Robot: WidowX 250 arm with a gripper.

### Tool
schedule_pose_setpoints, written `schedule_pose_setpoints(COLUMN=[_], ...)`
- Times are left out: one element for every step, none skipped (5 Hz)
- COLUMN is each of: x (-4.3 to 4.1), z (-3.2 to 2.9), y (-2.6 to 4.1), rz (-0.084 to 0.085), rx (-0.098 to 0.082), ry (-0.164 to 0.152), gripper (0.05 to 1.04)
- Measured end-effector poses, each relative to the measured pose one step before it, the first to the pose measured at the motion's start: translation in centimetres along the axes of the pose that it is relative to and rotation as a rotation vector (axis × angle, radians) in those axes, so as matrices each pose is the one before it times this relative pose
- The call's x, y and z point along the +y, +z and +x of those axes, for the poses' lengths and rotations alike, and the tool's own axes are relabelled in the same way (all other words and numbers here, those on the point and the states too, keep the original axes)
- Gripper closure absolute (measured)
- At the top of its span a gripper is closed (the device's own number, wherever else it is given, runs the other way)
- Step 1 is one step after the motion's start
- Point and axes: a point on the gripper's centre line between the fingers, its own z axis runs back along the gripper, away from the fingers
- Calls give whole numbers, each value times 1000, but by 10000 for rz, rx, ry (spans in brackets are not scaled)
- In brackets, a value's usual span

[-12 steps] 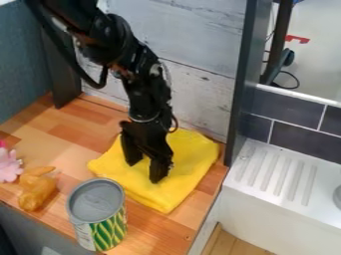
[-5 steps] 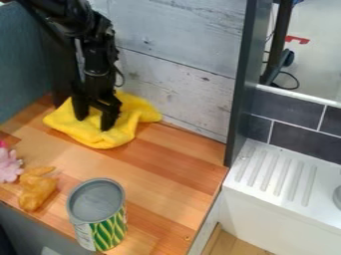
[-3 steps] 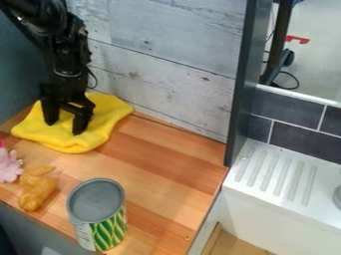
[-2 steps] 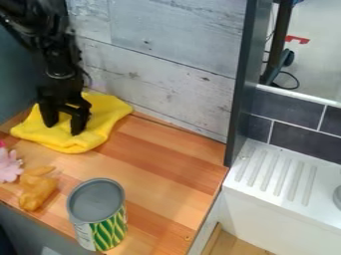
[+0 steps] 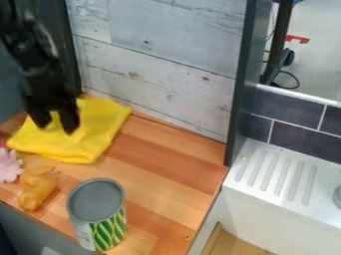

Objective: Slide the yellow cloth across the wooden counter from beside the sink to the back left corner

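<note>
The black gripper point(image 5: 56, 128) hangs at the left over the back part of a yellow cloth point(image 5: 80, 144), with its two fingers spread apart and open. Whether the fingertips touch the cloth I cannot tell. The cloth lies rumpled on the wooden counter at the back left, against the pale plank wall. In front of the cloth lies an orange-brown toy point(image 5: 36, 188), with a pink flower-like thing point(image 5: 9, 165) to its left. A closed can point(image 5: 97, 214) with a green and yellow label stands upright near the front edge.
The wooden counter point(image 5: 166, 172) runs to a dark upright post point(image 5: 241, 84) on the right. Beyond it are a white ridged drainboard point(image 5: 283, 174) and dark tiles point(image 5: 286, 112). The pale plank wall point(image 5: 160, 60) closes off the back.
The gripper has moved left across the counter, and the yellow cloth has shifted left with it from the middle. Most recently the gripper moved slightly further left and the cloth's front edge spread forward.
</note>
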Motion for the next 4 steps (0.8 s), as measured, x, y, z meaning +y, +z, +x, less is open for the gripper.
schedule_pose_setpoints(x=[-991,-1464,-3137,-3225], z=[-1568,-1604,-2642,-2086], y=[3335,2633,2502,1581], rz=[-140,-326,-1445,-129], rx=[61,266,1087,209], ry=[-142,-104,-223,-613], gripper=[83,83,83,83])
